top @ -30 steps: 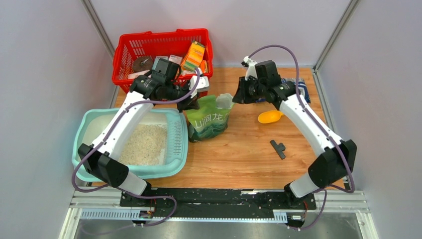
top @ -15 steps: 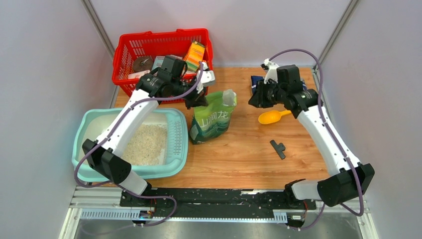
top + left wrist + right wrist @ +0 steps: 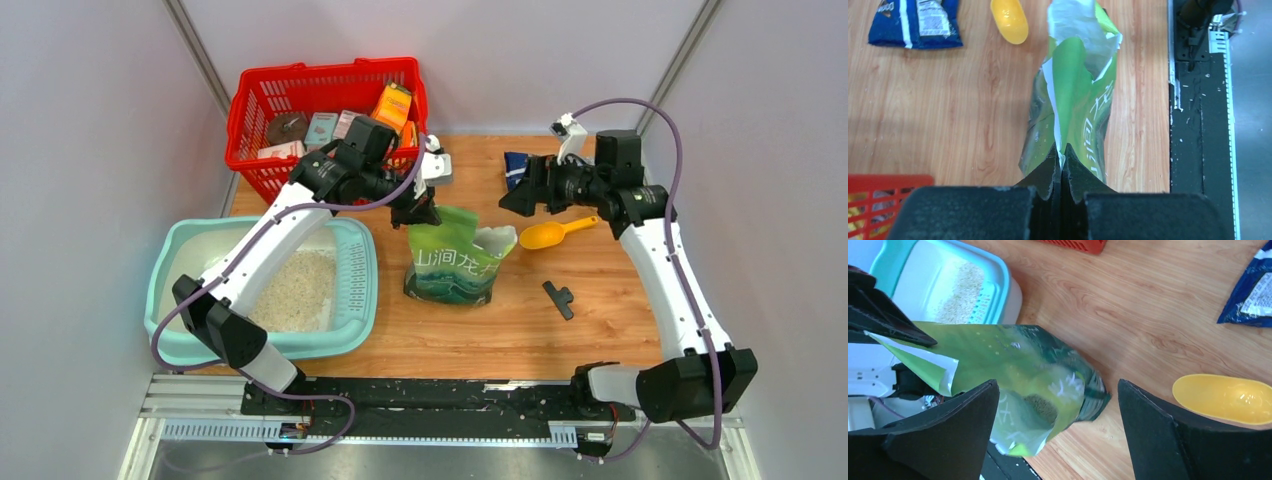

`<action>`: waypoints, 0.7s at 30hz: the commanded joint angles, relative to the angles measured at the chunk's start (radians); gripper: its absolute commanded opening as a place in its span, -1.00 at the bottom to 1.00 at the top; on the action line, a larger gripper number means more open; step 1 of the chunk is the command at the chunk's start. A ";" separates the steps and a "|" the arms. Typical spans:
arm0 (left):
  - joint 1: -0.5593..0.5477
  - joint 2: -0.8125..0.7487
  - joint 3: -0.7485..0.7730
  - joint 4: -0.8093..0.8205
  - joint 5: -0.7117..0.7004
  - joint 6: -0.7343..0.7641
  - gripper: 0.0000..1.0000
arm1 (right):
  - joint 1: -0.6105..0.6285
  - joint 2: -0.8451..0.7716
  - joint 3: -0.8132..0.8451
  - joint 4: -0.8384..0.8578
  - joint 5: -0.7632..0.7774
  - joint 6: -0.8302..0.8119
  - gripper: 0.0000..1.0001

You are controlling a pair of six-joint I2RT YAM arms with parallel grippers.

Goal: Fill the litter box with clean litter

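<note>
- Litter box (image 3: 360,270) sat at the near left of the table, its slotted ledge along the right side.
- Clean litter (image 3: 295,290) lay in a loose heap inside the box, toward the near right. The far-left part of the white floor was bare.
- Left gripper (image 3: 422,212) was closed tight on the top edge of the green bag (image 3: 455,265), fingers pressed together with the bag fold between them.
- Green bag hung upright just right of the box, not touching it, with its mouth torn open and gaping to the right. Whether its base touched the wood could not be told.
- Right gripper (image 3: 1058,387) hovered at the far right of the table with its fingers spread wide, holding nothing and facing the bag.
- Yellow scoop (image 3: 550,234) lay on the wood right of the bag, below the right gripper.
- Blue packet (image 3: 515,165) lay flat at the far edge, behind the scoop.
- Red basket (image 3: 330,66) stood at the far left, behind the box, with boxes inside.
- Small black piece (image 3: 559,297) lay on the wood nearer than the scoop.
</note>
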 commanded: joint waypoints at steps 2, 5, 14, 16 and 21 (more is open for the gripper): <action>-0.009 -0.123 0.022 0.198 0.108 0.098 -1.00 | -0.033 -0.074 -0.040 -0.006 -0.271 -0.230 0.94; -0.009 -0.138 -0.040 0.255 0.041 0.063 -1.00 | -0.034 -0.142 -0.112 -0.051 -0.241 -0.382 1.00; -0.009 -0.266 -0.285 0.641 -0.102 -0.187 -1.00 | -0.039 -0.358 -0.299 -0.166 -0.263 -0.604 1.00; -0.009 -0.222 -0.239 0.669 -0.104 -0.232 -1.00 | -0.039 -0.358 -0.313 -0.151 -0.288 -0.583 1.00; -0.014 -0.097 -0.046 0.724 -0.101 -0.330 -1.00 | -0.037 -0.309 -0.314 -0.123 -0.313 -0.595 1.00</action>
